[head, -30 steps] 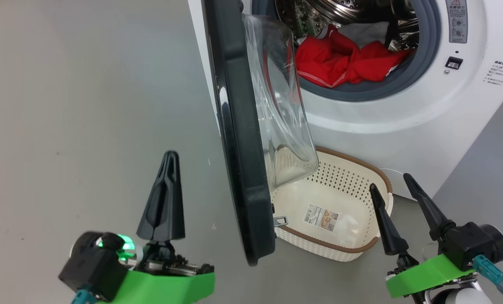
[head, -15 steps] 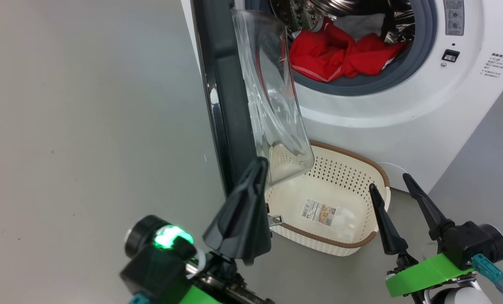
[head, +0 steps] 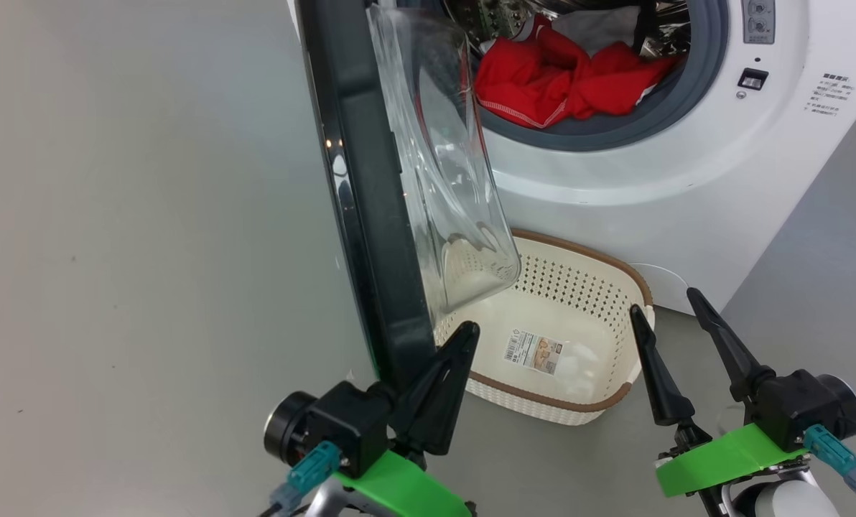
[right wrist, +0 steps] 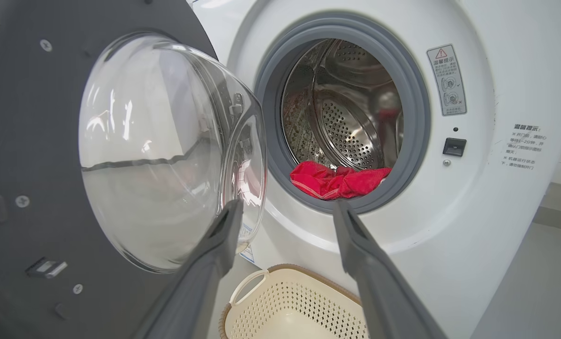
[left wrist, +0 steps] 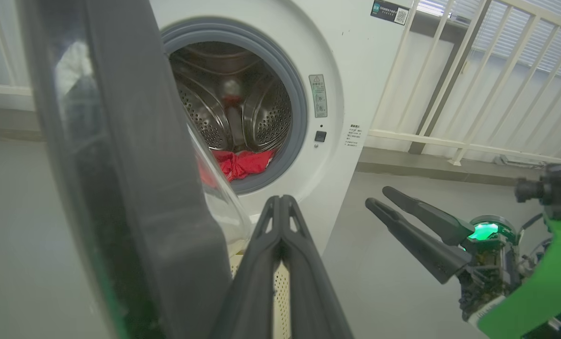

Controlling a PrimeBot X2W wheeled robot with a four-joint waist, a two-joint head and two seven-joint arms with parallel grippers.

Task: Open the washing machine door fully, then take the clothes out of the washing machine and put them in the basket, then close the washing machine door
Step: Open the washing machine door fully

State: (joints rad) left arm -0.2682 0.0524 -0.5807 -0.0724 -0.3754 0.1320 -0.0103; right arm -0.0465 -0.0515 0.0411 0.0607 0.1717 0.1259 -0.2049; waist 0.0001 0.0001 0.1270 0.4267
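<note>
1. The left claw (head: 459, 345), shut and empty, is at 6 o'clock beside the washing machine door (head: 367, 215).
2. The right claw (head: 663, 303), wide open and empty, is at 4 o'clock.
3. The clothes (head: 543, 79) lie at 12 o'clock.
4. If the push slips, the washing machine door could swing shut.

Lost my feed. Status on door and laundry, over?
Left pincer shut, low beside the door. Right pincer open, empty. Clothes in the washing machine. Door glass overhangs the basket.
</note>
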